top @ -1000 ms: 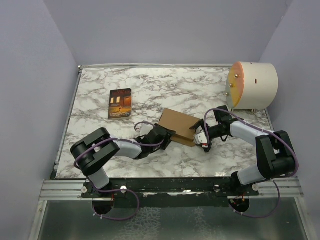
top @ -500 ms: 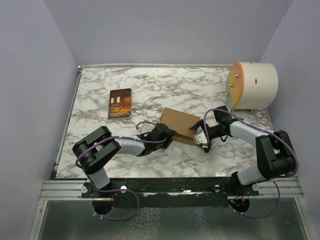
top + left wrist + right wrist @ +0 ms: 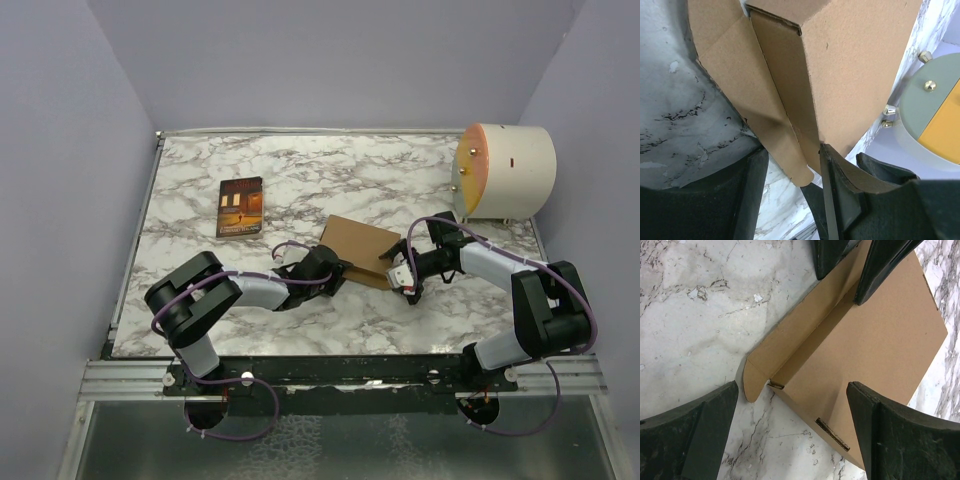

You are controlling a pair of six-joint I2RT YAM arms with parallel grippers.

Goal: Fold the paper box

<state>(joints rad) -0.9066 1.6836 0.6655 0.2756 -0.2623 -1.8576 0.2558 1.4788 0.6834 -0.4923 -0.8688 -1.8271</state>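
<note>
**While straddled by both arms: brown box at mid-table**

When viewed from the top camera, shows the plain brown corrugated cardboard paper box (image 3: 358, 248) lying on the white, grey-veined marble table (image 3: 300, 170), a little right of centre and turned at an angle. Puts the left gripper (image 3: 335, 272) at its near-left corner and the right gripper (image 3: 398, 272) at its near-right edge, both low over the marble. Also shows the dark book with the orange cover picture (image 3: 240, 206) well apart to the far left, and the large cream cylinder with the orange end face (image 3: 505, 170) at the far right corner.

Through the left wrist camera, brings the box (image 3: 850, 65) up close: a raised wall meeting a broad panel at a crease, with a rounded flap (image 3: 765, 100) running down to the marble. Catches the left gripper (image 3: 790, 165) half spread, astride that flap's tip. Sets the finger on the right of the view against the cardboard and the other clear of it, so not pinching.

From the right wrist camera, shows the right gripper (image 3: 792, 387) spread wide, one dark finger on either side of the box's near corner. Cannot tell whether either touches the cardboard. Also shows the flap lying flat on the marble, a narrow wall upright beside it, a slot cut in the near edge, and the left gripper's fingers (image 3: 832, 255) at the top, one over the marble just outside the flap, one over the panel.
</note>
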